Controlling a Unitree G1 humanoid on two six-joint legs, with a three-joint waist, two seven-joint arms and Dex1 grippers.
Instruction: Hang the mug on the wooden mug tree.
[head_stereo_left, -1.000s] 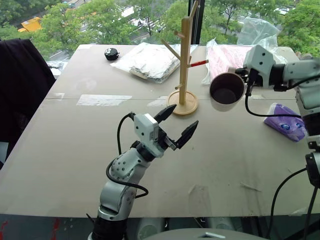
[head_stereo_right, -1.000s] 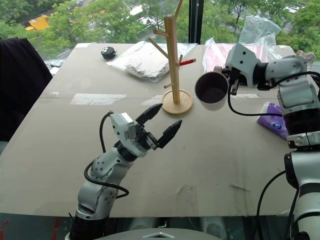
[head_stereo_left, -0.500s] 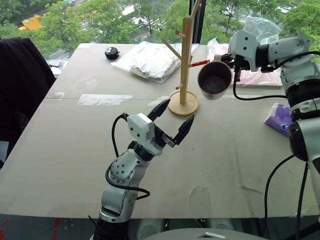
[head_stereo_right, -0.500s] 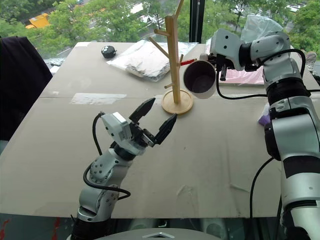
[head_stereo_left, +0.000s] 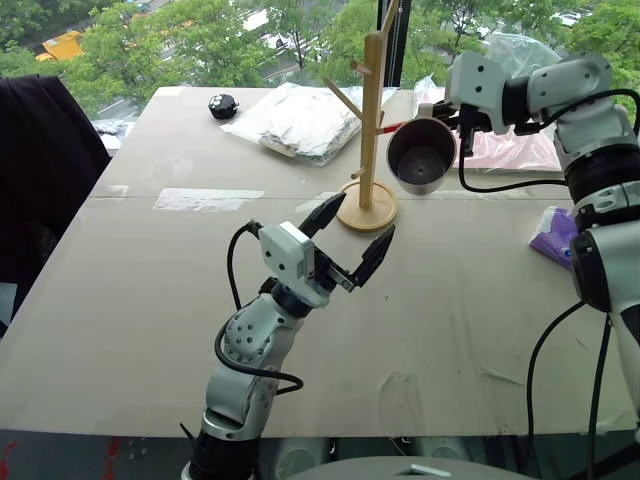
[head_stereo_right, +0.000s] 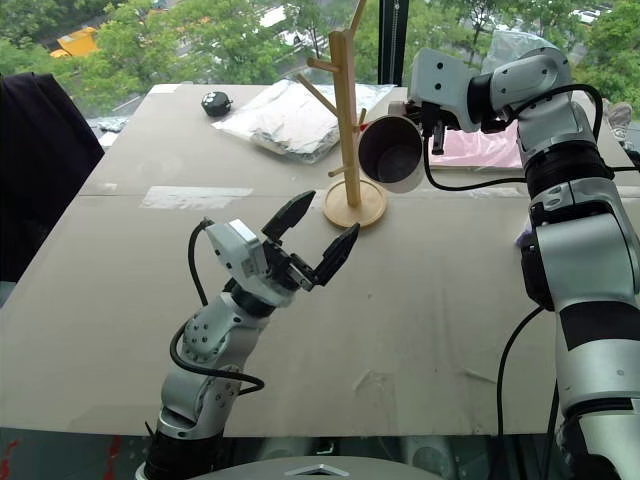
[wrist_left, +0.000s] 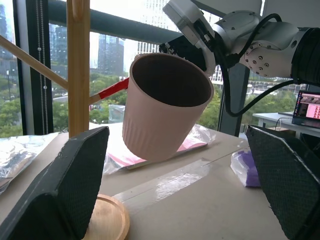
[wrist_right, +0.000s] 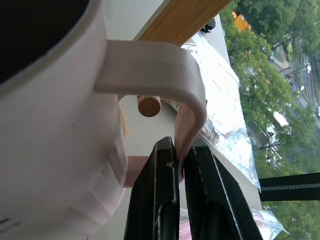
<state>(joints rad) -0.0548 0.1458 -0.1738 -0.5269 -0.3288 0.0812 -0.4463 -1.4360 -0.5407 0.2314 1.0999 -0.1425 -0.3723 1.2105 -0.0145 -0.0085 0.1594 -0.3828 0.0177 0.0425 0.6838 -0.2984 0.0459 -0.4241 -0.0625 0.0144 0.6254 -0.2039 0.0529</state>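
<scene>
Approach to the peg. My right tool (wrist_right: 179, 170) is clenched on the loop handle of the mug (head_stereo_left: 421, 157), its two fingers pinching the handle's lower curve, as the right wrist view shows. The mug hangs in the air above the bench (head_stereo_left: 150, 300), tipped so that its dark mouth faces toward me, just beside the wooden mug tree (head_stereo_left: 369, 120) on its right side, close to the red-tipped peg (wrist_left: 113, 88). In the right wrist view the blunt end of a plain wooden peg (wrist_right: 149, 106) shows through the opening of the handle, though whether it has entered the loop I cannot tell. My left tool (head_stereo_left: 351, 238) hovers over the bench in front of the tree's round base, released, its fingers spread and grasping nothing.

The step in hand, as I judge it, is lining up the handle with a peg. The next move calls for threading the loop over a slanted peg's tip, letting the mug settle toward the pole, and only then releasing, without knocking the tree.
</scene>
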